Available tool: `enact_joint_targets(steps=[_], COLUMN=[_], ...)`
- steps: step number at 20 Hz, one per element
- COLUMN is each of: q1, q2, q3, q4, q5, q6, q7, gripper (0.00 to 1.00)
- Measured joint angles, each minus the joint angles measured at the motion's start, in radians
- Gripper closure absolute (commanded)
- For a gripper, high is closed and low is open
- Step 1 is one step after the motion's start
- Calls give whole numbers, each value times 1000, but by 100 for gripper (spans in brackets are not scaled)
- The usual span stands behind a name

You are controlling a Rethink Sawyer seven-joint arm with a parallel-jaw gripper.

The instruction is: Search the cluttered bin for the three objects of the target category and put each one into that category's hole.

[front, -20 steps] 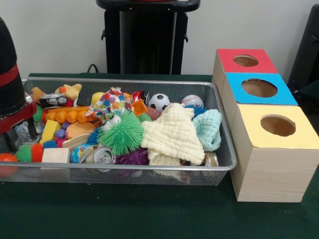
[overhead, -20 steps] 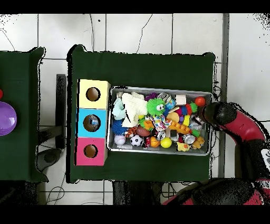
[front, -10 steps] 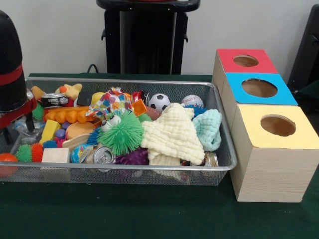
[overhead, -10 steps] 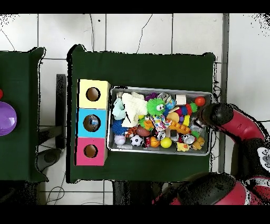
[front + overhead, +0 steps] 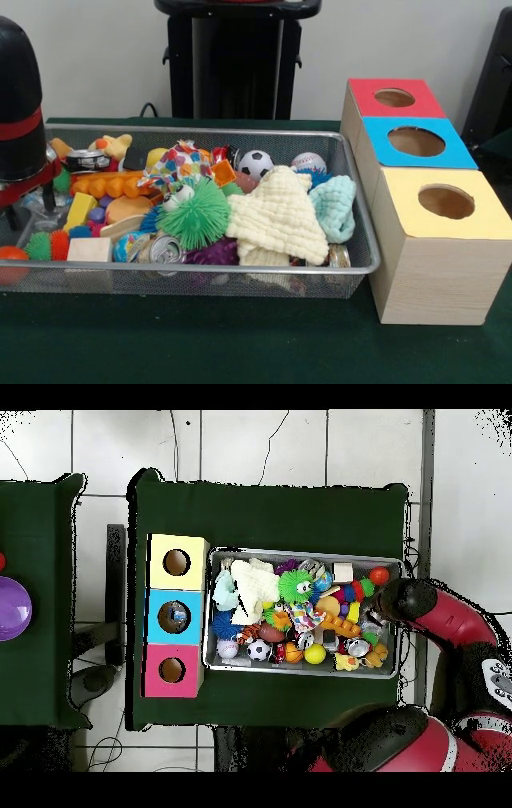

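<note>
The wire mesh bin [image 5: 200, 132] lies along the table, packed with toys; it also shows in the overhead view [image 5: 300, 552]. My gripper [image 5: 10, 210] hangs under the black and red wrist over the bin's left end in the front view, which is the right end in the overhead view [image 5: 385, 606]; the wrist hides it. A bit of clear plastic [image 5: 36, 202] shows beside it; I cannot tell whether it is a bottle. No other bottle shows. The round hole in the blue panel [image 5: 416, 142] is in the middle of the three boxes, and something pale shows inside it from above [image 5: 173, 616].
The red-panelled hole [image 5: 394, 98] and the yellow-panelled hole [image 5: 446, 201] flank the blue one. A cream cloth [image 5: 276, 216], a green spiky ball [image 5: 196, 218], a soccer ball [image 5: 255, 163] and silver cans [image 5: 166, 250] fill the bin. A purple bowl [image 5: 12, 608] sits on a side table.
The wrist has shifted slightly further in over the bin's end. The arm's upper links have swung round near the base. The toys have not moved.
</note>
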Motion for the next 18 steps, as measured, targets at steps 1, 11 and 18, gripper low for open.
enact_joint_targets(steps=[1,11,18], q1=[0,-11,-14], q2=[4,11,27], q3=[-1,-3,-3], q4=[-3,-3,-18], q5=[10,60,91], q6=[0,6,70], q7=[0,0,0], gripper=[0,0,0])
